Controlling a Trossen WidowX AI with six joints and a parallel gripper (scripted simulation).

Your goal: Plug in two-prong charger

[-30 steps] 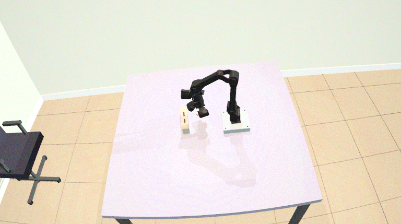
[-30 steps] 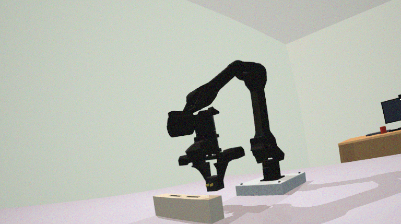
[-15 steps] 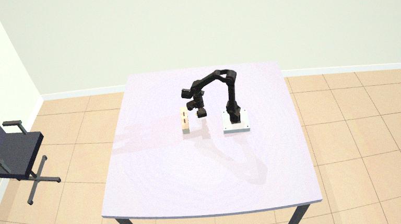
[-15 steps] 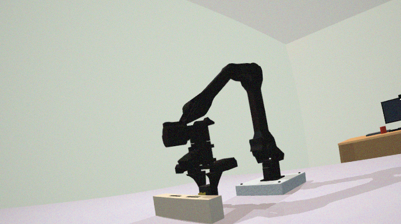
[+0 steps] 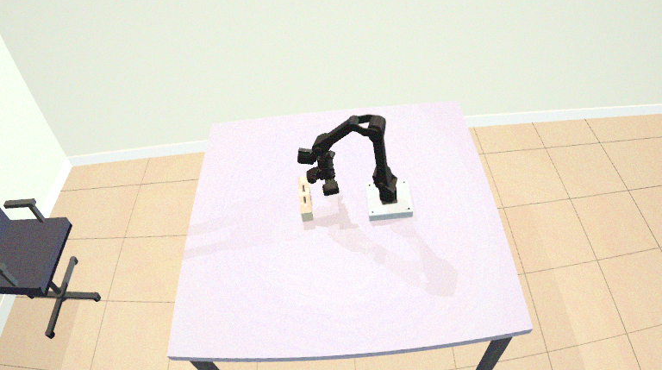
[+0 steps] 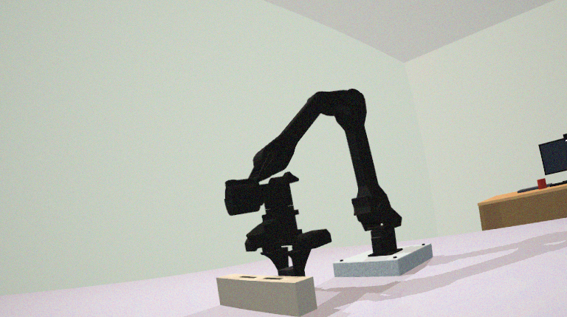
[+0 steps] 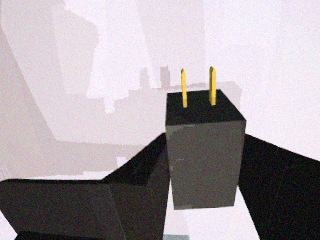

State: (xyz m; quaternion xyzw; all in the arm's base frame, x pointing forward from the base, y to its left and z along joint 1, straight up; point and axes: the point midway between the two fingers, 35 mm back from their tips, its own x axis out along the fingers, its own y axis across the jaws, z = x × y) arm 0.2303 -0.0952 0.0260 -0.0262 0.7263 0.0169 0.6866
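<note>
The power strip (image 5: 306,207) (image 6: 255,292) is a beige block on the table, with two dark outlet slots in its top face. My gripper (image 6: 291,270) (image 7: 196,137) is shut on the charger (image 7: 204,185), a dark grey block with two golden prongs. In the wrist view the prongs stick out from its far end, clear of any outlet. The gripper hangs between the strip and the arm's base. In the exterior view the strip's top edge hides the lowest part of the fingertips. The prongs do not show in either the top or the exterior view.
The arm's pale base plate (image 5: 389,210) (image 6: 365,268) stands to the right of the strip. The table (image 5: 341,307) ends well in front of it. A dark chair (image 5: 36,248) stands off to the left, and a wooden desk (image 6: 522,208) is in the background.
</note>
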